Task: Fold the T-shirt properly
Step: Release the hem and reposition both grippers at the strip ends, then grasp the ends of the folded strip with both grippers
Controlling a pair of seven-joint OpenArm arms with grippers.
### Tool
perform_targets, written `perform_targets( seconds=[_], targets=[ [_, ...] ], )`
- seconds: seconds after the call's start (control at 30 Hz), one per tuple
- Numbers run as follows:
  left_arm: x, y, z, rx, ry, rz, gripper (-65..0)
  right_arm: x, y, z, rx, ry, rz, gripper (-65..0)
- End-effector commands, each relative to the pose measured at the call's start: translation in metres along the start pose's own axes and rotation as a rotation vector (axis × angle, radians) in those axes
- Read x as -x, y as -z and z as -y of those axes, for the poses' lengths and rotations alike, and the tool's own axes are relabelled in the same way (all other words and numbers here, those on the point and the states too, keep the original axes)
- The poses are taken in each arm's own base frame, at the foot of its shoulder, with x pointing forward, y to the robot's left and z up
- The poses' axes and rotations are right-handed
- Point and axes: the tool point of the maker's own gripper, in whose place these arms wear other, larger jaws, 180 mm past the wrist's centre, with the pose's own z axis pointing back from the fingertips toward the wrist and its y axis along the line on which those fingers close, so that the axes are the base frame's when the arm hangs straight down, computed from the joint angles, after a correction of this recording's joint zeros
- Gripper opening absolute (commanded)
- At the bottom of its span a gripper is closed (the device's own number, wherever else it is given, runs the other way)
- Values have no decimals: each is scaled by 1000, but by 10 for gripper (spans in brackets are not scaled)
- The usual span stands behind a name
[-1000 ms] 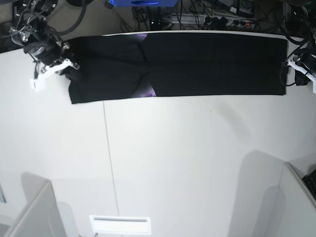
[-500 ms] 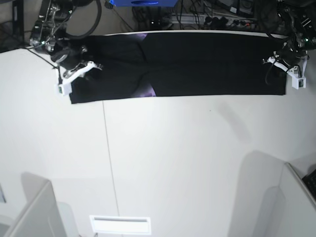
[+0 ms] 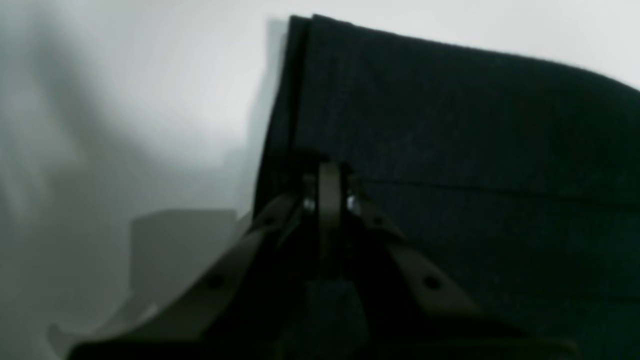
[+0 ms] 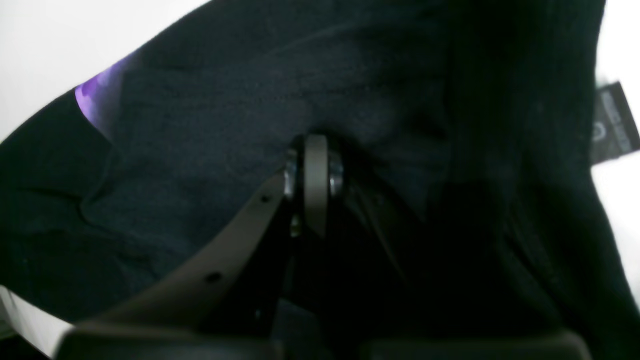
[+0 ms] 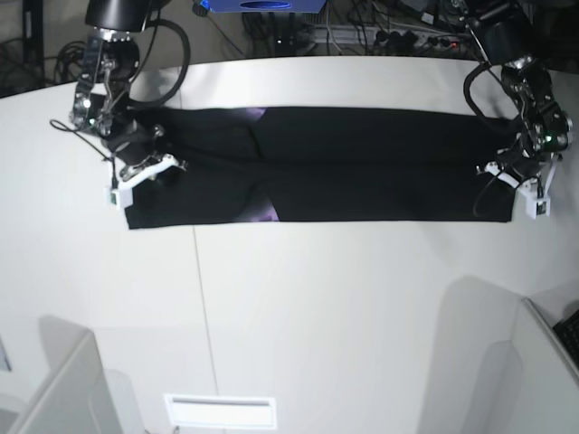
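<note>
White counter (image 5: 317, 307) is spread wide across the base view, cables and gear crowded along its far edge, and the T-shirt (image 5: 362, 163) is laid across the far half as a long black band, with slivers of purple print peeking out near the middle fold. Both ends are now pinched: the right gripper (image 5: 145, 169) is closed on the cloth at the end by the neck tag (image 4: 615, 122), and the left gripper (image 5: 511, 176) is closed on the stacked layers at the opposite end, its jaws seen pressed together in the wrist view right at the folded edge (image 3: 295, 100). A second ago the band was lying hard against the far rim with both arms off its ends; since then the arms have been brought in over the cloth and the whole band has been drawn toward the near side, so bare counter is now seen behind it. That shift is judged to be the setup for the next fold: with the strip clear of the far edge, an end can be carried over the other without cloth spilling off. Plenty of open surface is left in front, while the pale blocks at the near corners are kept well apart from the shirt.
</note>
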Motion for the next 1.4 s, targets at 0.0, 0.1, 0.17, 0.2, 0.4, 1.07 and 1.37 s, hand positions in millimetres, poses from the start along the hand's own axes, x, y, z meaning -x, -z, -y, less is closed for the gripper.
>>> perform_targets(
  seconds=[0.0, 0.1, 0.17, 0.2, 0.4, 1.07, 1.37],
  targets=[
    [5, 4, 2, -4, 23, -55, -650, -2, 1, 13, 63, -7, -22, -650],
    [-19, 10, 10, 6, 39, -26, -650, -20, 5, 8, 51, -12, 7, -650],
    [-35, 8, 13, 13, 32, 5, -650, -31, 0, 1, 38, -26, 34, -650],
    [-45, 4, 13, 8, 40, 31, -650, -39, -5, -5, 30, -45, 54, -650],
    [-100, -41, 6, -60, 120, 161, -650, -79, -48, -44, -14, -162, 180, -650],
    [-45, -100, -82, 44, -68, 263, -87, -40, -79, -53, -17, -179, 170, -650],
    [-33, -54, -44, 174, -129, 249, 0, -37, -79, -53, -17, -175, 163, -650]
  ],
)
